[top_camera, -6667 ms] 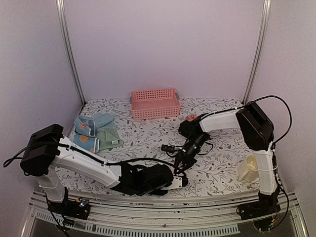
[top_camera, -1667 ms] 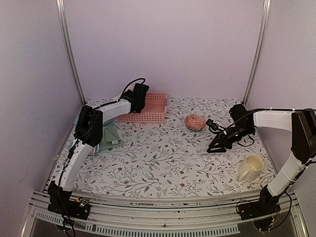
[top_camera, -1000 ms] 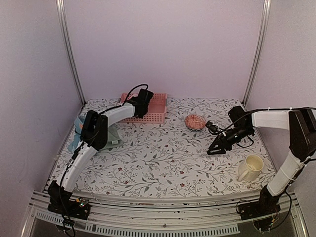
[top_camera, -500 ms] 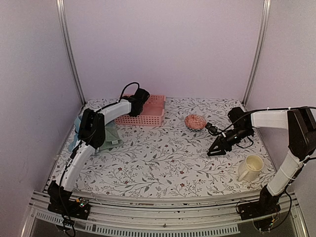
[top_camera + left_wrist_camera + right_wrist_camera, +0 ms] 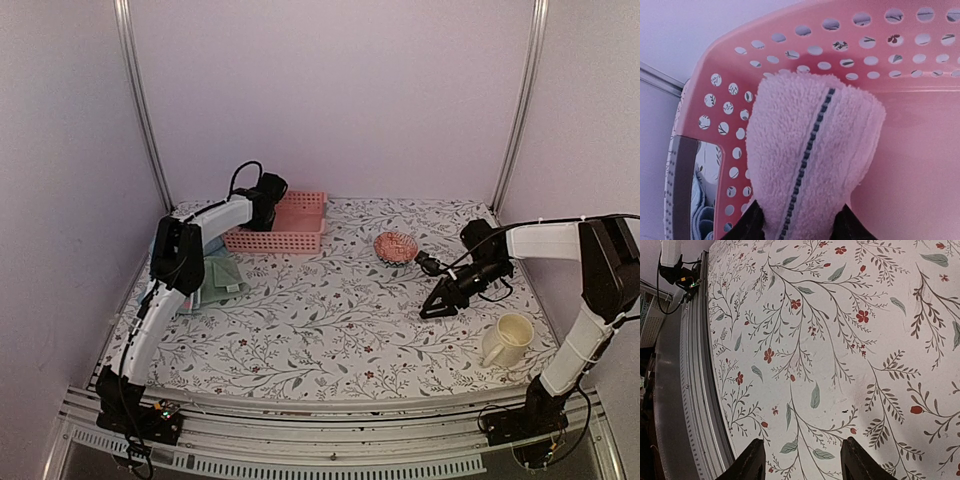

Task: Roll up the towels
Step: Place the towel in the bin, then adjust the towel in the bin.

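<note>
Inside the pink perforated plastic basket (image 5: 920,165), far left on the floral-printed surface (image 5: 330,330), the left jaws pinch a rolled fluffy pink towel (image 5: 810,150). The right jaws stand wide and empty above the surface. Green and blue folded towels (image 5: 225,273) lie near the basket.

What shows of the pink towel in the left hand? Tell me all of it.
The pink towel is fluffy terry cloth, rolled into a thick bundle with a dark stitched line running along it. Its near end is pinched between the fingers of the left hand. Its rounded far end points toward the perforated wall of the pink basket, above the smooth floor. Whether it touches the basket cannot be told.
</note>
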You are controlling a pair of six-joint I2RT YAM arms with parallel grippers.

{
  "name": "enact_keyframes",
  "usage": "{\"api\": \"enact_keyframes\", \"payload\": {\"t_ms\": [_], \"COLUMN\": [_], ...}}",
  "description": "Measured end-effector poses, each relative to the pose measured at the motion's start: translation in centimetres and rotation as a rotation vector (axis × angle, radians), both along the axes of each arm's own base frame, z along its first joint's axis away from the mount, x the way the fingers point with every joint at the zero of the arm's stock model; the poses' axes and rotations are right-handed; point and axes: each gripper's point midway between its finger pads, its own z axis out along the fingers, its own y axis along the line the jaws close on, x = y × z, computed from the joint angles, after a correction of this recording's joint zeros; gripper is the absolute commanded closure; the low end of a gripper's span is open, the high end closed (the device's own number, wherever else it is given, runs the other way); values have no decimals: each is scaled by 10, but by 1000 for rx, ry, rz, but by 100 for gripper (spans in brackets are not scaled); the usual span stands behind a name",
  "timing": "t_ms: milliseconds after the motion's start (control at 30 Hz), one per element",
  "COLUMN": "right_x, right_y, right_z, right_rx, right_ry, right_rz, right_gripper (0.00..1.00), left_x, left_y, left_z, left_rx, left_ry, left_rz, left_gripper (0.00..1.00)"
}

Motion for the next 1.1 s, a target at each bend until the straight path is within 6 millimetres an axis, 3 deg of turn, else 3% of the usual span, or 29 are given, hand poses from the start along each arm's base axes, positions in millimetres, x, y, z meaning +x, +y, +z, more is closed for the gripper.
{"api": "enact_keyframes", "payload": {"t_ms": [133, 300, 567, 733, 867, 1033, 1100], "right_x": [0, -1, -4, -4, -5, -5, -5], "right_y": [0, 0, -1, -1, -1, -1, -1], "right_z": [0, -2, -5, -5, -5, -6, -6], "right_rx": [0, -3, -7, -8, -8, -9, -9], "right_ry": [0, 8, 22, 22, 23, 24, 25], "right_rz": [2, 4, 9, 13, 14, 14, 13], "right_gripper": [46, 46, 45, 45, 45, 45, 45], "left_x": [-4, -13, -16, -15, -16, -1, 3], "left_y": [0, -7, -24, -42, -76, -107, -111], "left_z": [6, 19, 65, 92, 105, 108, 94], "left_rx": [-60, -136, -231, -288, -406, -526, -553], "left_ry": [14, 36, -10, -52, -65, -76, -57], "left_rz": [-8, -44, -112, -190, -333, -436, -452], "left_gripper": [45, 36, 30, 43, 62, 76, 79]}}
